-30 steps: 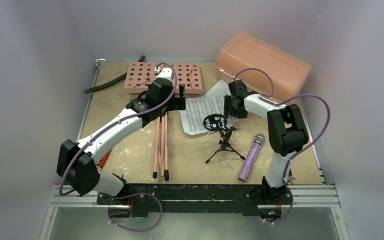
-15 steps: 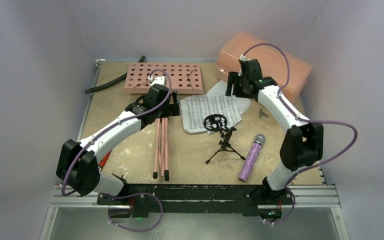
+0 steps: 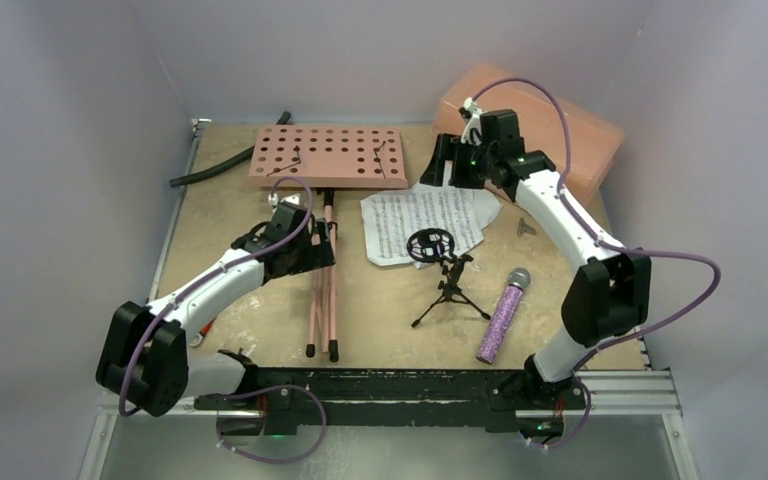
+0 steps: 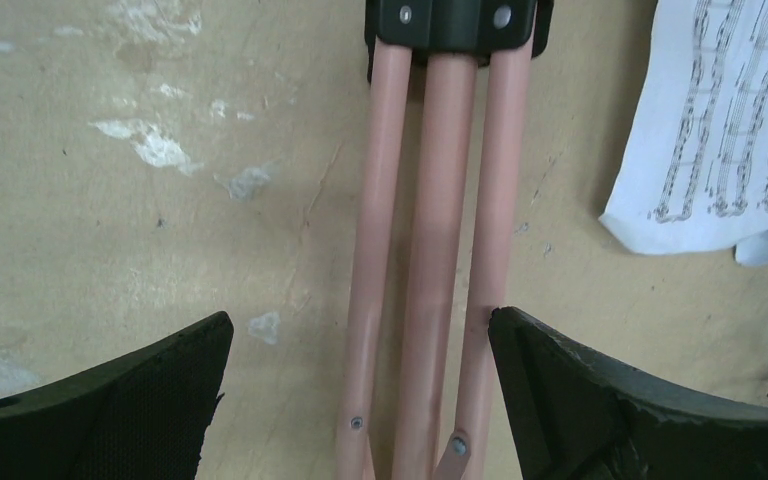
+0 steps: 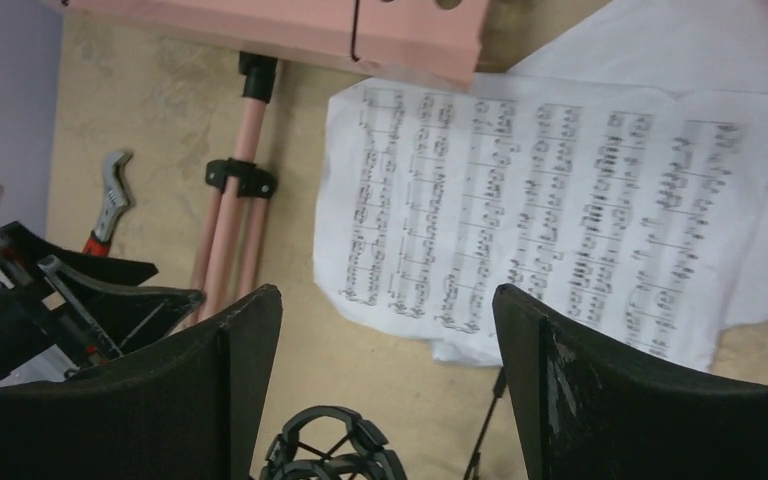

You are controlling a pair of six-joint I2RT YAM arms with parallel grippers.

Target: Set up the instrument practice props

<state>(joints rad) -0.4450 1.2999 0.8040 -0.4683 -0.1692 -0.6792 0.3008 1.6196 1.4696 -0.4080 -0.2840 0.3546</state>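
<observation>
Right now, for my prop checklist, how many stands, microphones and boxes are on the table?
Stands: 2, the pink music stand and the black mic stand
Microphones: 1, the purple microphone
Boxes: 1, the salmon box
Total: 4

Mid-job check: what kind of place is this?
Likely an enclosed lab test cell: plain walls box in a scuffed wooden table with a metal mounting rail along its near edge.
</observation>
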